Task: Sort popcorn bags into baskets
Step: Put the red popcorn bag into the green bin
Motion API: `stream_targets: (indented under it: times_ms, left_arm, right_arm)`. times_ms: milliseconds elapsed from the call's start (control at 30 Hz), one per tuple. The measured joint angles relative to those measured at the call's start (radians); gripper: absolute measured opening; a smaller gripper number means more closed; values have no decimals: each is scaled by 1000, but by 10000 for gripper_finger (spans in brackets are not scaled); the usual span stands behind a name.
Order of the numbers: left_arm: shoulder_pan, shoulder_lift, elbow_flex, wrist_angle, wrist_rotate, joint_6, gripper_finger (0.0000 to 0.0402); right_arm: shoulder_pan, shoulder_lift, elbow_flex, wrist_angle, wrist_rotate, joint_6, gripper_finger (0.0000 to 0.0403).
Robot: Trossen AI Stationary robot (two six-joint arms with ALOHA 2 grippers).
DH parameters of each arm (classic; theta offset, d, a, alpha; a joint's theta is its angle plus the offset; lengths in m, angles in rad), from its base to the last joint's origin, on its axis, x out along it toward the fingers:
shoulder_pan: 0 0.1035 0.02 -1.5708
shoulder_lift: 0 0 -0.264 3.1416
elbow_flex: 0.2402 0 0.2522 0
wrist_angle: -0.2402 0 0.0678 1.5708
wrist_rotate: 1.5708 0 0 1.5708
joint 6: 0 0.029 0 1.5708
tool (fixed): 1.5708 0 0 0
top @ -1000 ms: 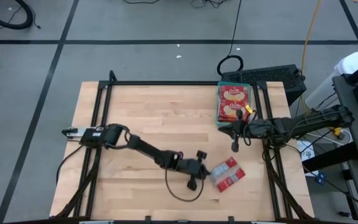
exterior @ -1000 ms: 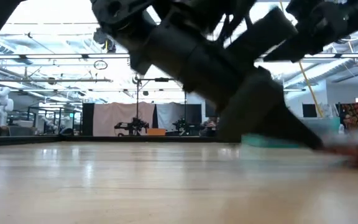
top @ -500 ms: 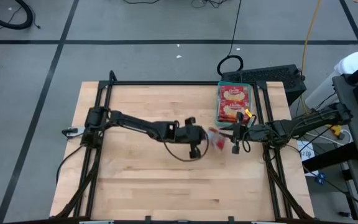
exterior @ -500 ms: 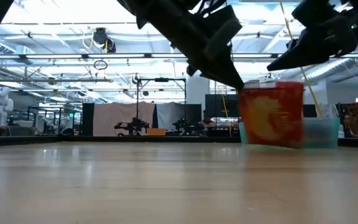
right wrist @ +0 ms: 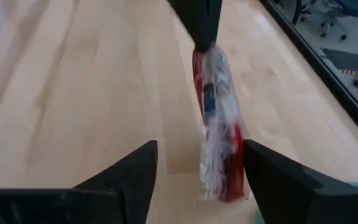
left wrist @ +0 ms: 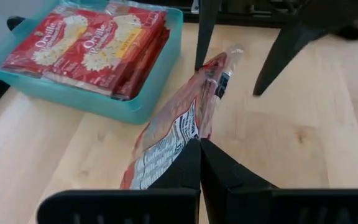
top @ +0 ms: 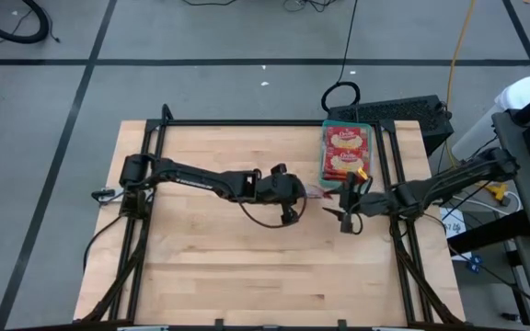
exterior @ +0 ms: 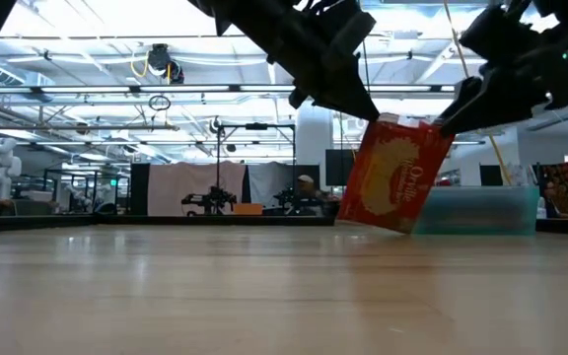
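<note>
A red popcorn bag [top: 315,192] hangs tilted and edge-up in front of the teal basket [top: 324,175], with my left gripper [top: 302,191] shut on it. In the low view the bag [exterior: 394,177] slants down from those fingers. My right gripper [top: 342,204] is open; its fingers stand on either side of the bag's far end [right wrist: 219,143] and I see no touch. The basket [left wrist: 160,81] holds several popcorn bags [left wrist: 92,40] lying flat. My left gripper pinches the bag's upper end [left wrist: 188,127] between its two fingers, coming slanted downward from the table's left. The bag hangs below and beyond the fingers, tilted, its flat sides upright. Whether its lower corner [exterior: 402,229] touches the table I cannot tell.
A black keyboard-like box [top: 398,115] sits past the table's far right corner. Black frame rails [top: 247,122] run along the table's far and side edges. Bare wood [top: 210,257] lies toward the near and left sides.
My left gripper has picked the bag up from the near right of the table and carried it toward the far edge, to just in front of the basket; the bag now hangs tilted. My right gripper has opened wide beside the bag.
</note>
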Motion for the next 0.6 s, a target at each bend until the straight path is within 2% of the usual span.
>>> stream_targets:
  times_ms: [133,233,333,500,533,600]
  left_arm:
    - [-7,-3,0,5,1,35,1]
    - [-11,-11,-1,1,4,66,1]
    - [-11,-14,-1,6,7,116,1]
    - [-9,-14,-1,20,-1,204,18]
    - [-8,-15,-1,19,-7,209,26]
    - [-7,-29,-1,6,-29,210,50]
  right_arm:
    - [-3,64,0,15,99,-10,228]
    - [-3,98,0,31,132,-36,206]
    - [-17,114,0,64,127,-60,155]
    - [-45,128,0,104,103,-108,34]
    - [-52,130,0,111,78,-130,19]
    - [-73,130,0,146,19,-166,14]
